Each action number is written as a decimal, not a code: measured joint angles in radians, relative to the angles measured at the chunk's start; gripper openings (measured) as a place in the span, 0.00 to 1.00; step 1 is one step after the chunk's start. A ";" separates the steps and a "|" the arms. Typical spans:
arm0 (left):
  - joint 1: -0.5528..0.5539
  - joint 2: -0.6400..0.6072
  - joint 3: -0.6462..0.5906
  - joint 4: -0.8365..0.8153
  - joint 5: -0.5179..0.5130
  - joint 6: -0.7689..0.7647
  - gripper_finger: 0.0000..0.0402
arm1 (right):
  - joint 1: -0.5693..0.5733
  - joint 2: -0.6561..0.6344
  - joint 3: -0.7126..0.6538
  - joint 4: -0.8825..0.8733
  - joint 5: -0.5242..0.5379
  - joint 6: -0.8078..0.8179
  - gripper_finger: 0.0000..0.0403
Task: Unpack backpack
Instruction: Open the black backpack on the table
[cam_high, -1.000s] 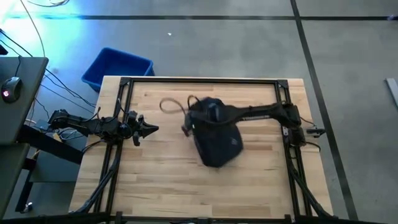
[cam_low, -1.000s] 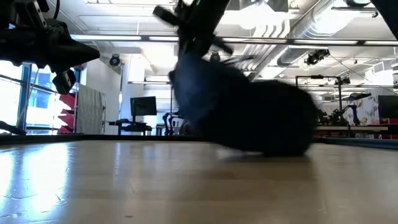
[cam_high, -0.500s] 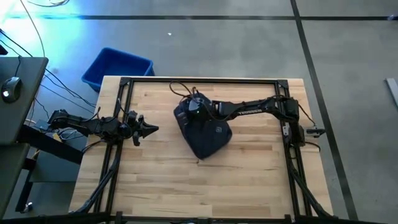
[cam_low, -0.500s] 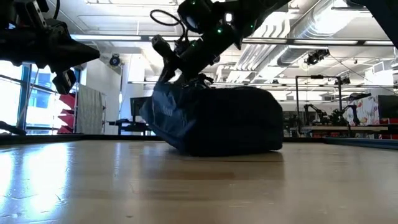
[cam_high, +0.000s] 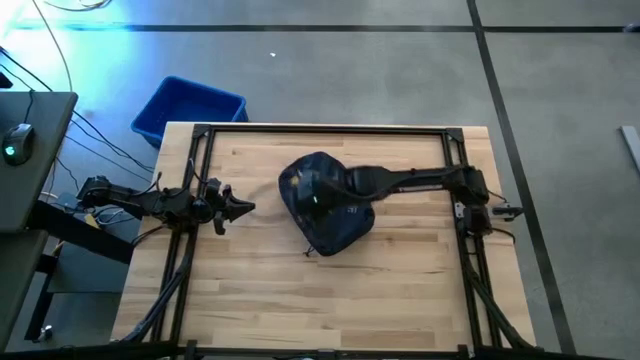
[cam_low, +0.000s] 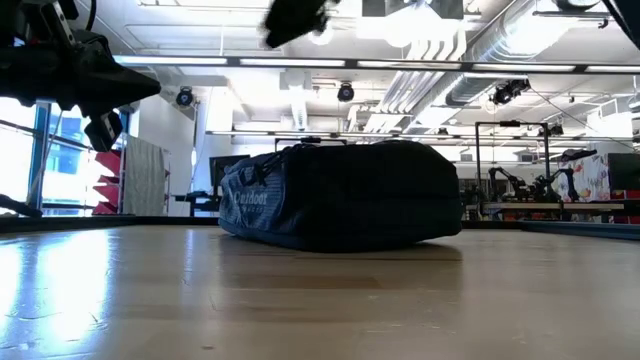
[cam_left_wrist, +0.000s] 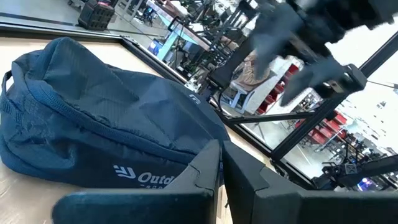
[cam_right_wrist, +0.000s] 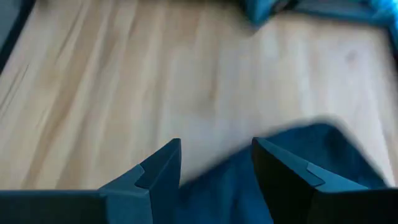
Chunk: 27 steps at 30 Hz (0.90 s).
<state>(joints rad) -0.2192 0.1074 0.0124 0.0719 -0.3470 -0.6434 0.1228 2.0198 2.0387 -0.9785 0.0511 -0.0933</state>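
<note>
While the backpack (cam_high: 322, 203) lies flat mid-table, nothing is out of it yet, so unpacking looks barely begun; zip and contents still to do, afaict. Right claw (cam_right_wrist: 216, 163) hangs just above the bag, fingers parted, gripping nothing. Left claw (cam_high: 243, 207) waits well off to the bag's side, clenched, empty. Bag: dark navy, soft, slumped, zips shut, white logo w/ lettering on its side.

Backpack (cam_high: 322, 204) blocks frame centre of tabletop (cam_high: 400, 290), right arm (cam_high: 410, 181) above it; lower half bare and passable.
</note>
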 joint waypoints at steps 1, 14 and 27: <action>0.000 0.000 0.000 0.000 0.000 0.000 0.00 | 0.026 0.000 0.021 -0.075 0.000 0.016 0.45; -0.010 0.004 0.000 0.000 -0.002 -0.019 0.00 | 0.235 0.001 -0.194 -0.278 0.260 -0.039 0.45; -0.032 0.006 0.000 0.000 -0.039 -0.007 0.00 | 0.199 0.001 -0.523 -0.088 0.564 0.072 0.38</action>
<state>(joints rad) -0.2516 0.1139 0.0124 0.0723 -0.3862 -0.6506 0.3221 2.0212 1.5155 -1.0668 0.6156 -0.0217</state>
